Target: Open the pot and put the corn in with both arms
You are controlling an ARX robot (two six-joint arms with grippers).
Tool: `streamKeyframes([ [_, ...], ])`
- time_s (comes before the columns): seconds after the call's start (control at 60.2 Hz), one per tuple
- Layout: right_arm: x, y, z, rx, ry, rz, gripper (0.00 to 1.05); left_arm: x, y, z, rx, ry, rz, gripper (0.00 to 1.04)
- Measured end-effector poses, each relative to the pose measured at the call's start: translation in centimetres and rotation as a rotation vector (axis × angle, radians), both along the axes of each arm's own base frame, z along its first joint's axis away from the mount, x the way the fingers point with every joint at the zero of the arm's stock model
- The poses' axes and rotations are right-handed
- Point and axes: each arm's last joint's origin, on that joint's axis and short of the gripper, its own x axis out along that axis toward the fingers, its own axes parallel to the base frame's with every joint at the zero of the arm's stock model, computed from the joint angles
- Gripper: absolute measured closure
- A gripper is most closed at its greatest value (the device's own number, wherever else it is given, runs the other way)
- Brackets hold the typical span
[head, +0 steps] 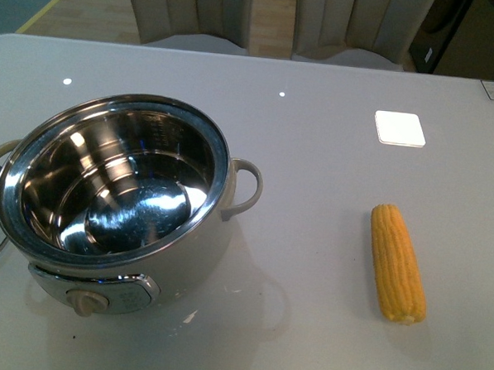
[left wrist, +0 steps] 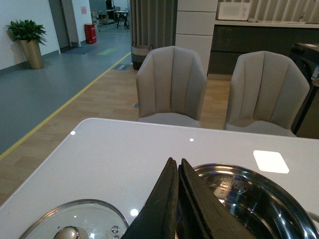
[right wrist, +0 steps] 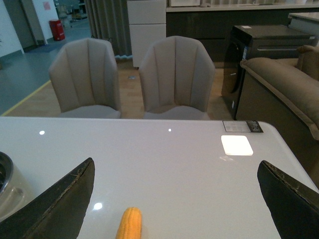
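While the pot (head: 114,195) is sitting open on the left part of the white table (head: 315,155), its shiny steel inside is lying bare. Its dial knob is facing the robot, and a loop handle is sticking out on each side. The corn (head: 398,263) is lying flat on the table well to the right of the pot, apart from it, with its narrow end pointing away from the robot. A white square (head: 399,128) is showing on the table beyond the corn.

In the left wrist view, the left gripper (left wrist: 178,164) is held high above the table, its two black fingers (left wrist: 167,199) pressing tightly together. A glass lid (left wrist: 75,219) with a metal knob is resting on the table just beside the pot.

In the right wrist view, the right gripper (right wrist: 175,162) is holding its fingers (right wrist: 60,204) wide apart. The corn is lying on the table in the gap between them, touching neither, and the pot's wall is just showing at the picture's edge. Two pale chairs (right wrist: 84,74) are standing behind the table.
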Motion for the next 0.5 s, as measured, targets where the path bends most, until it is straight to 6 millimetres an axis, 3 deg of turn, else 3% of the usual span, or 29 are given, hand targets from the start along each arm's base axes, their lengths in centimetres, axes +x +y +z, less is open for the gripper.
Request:
streamKeyframes([
  [0.499, 0.0, 0.0, 0.0, 0.000, 0.000, 0.000, 0.09, -1.7, 0.0, -0.3, 0.000, 0.008, 0.000, 1.01],
])
